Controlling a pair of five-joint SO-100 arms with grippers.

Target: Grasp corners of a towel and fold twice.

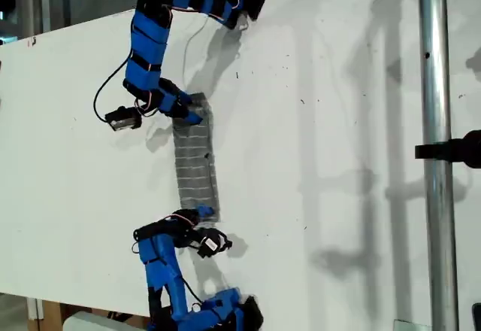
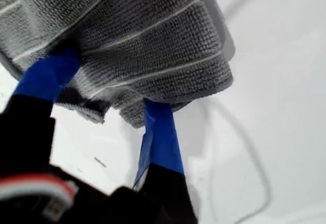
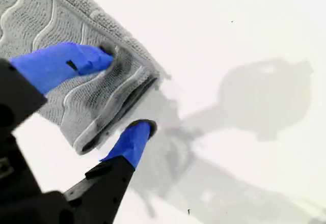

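The towel (image 1: 195,162), grey with thin white stripes, lies folded into a narrow strip on the white table (image 1: 338,158). At its far end, toward the top of the exterior view, my first gripper (image 1: 189,111) holds it. In the first wrist view the towel (image 2: 153,40) bunches thickly between the blue fingers of my first gripper (image 2: 112,81), shut on it. At the near end my second gripper (image 1: 201,213) stands open. In the second wrist view one finger (image 3: 76,63) of my second gripper (image 3: 125,91) rests on the towel (image 3: 51,20) near a layered corner (image 3: 145,71). The other finger touches the table beside it.
A metal pole (image 1: 436,150) with a black clamp (image 1: 455,150) runs down the exterior view's right. A black cable (image 1: 105,94) loops beside the first arm. The table's edge runs along the exterior view's upper left and bottom.
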